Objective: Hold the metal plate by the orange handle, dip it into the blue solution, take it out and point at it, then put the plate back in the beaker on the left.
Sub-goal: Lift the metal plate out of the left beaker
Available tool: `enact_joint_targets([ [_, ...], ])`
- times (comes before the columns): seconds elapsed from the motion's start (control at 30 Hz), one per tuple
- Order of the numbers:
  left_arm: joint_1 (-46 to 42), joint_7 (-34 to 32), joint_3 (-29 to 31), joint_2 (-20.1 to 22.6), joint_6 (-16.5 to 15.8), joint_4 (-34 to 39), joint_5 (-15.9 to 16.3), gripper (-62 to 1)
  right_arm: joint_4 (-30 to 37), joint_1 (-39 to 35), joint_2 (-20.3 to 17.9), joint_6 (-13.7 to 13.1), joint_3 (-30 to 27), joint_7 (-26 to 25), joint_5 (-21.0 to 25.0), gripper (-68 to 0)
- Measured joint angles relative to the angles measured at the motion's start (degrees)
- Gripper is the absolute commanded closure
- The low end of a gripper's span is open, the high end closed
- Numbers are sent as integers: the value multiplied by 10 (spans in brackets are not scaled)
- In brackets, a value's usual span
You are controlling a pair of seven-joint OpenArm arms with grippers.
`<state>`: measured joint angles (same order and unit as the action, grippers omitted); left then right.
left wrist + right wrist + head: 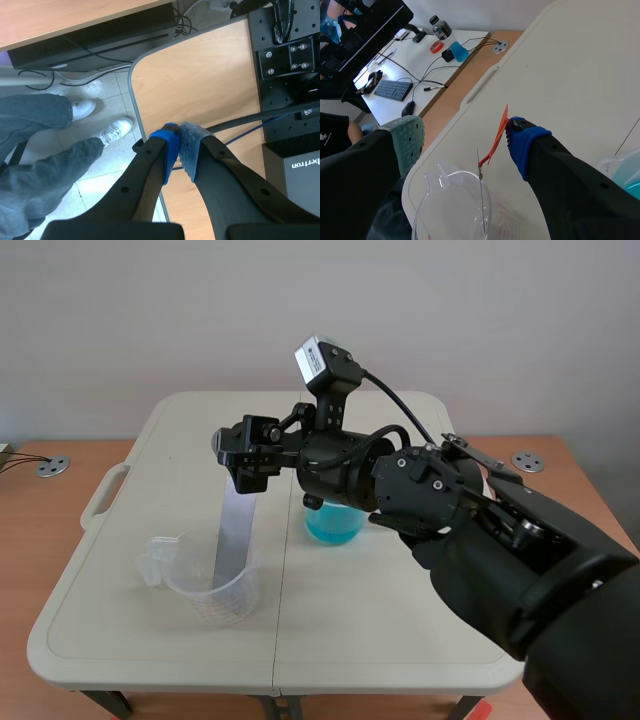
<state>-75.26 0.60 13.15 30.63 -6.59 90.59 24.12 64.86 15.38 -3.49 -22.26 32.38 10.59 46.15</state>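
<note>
The metal plate (pixel 235 530) stands tilted in the clear beaker (pixel 212 588) on the left of the white table. Its top is hidden in the scene view by my right gripper (pixel 248 455), which comes across from the right. In the right wrist view the gripper (pixel 465 132) is open. The orange handle (pixel 497 134) lies close against the blue-padded finger (pixel 522 145), far from the grey-green pad (pixel 410 140). The plate (pixel 481 200) shows edge-on, running down into the clear beaker (pixel 447 200). The beaker of blue solution (pixel 333 523) stands behind the arm. My left gripper (pixel 177 145) is shut on nothing, off the table.
The white folding table (pixel 400 640) has a carry handle (pixel 105 490) on its left edge. Under my left gripper are a wooden desk (pixel 200 90) and a seated person's legs (pixel 45 150). A keyboard (pixel 392 90) and cables lie on a side desk.
</note>
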Motion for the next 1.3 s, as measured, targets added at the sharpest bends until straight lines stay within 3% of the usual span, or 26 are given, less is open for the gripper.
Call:
enact_joint_targets([
  [0.47,0,0,0,0,0,0,0,-19,0,0,0,4,0,7,0,-126],
  [0.63,0,0,0,0,0,0,0,-19,0,0,0,4,0,7,0,-13],
  [0.93,0,0,0,0,0,0,0,-19,0,0,0,3,0,7,0,-15],
  [1.03,0,0,0,0,-5,0,0,-19,0,0,0,-12,0,3,-3,-15],
  [1.23,0,0,-1,0,-5,0,0,-19,6,0,0,-16,0,-24,-72,-15],
  [1.3,0,0,-1,0,-5,0,0,-19,17,-2,0,-33,0,-29,-90,-15],
])
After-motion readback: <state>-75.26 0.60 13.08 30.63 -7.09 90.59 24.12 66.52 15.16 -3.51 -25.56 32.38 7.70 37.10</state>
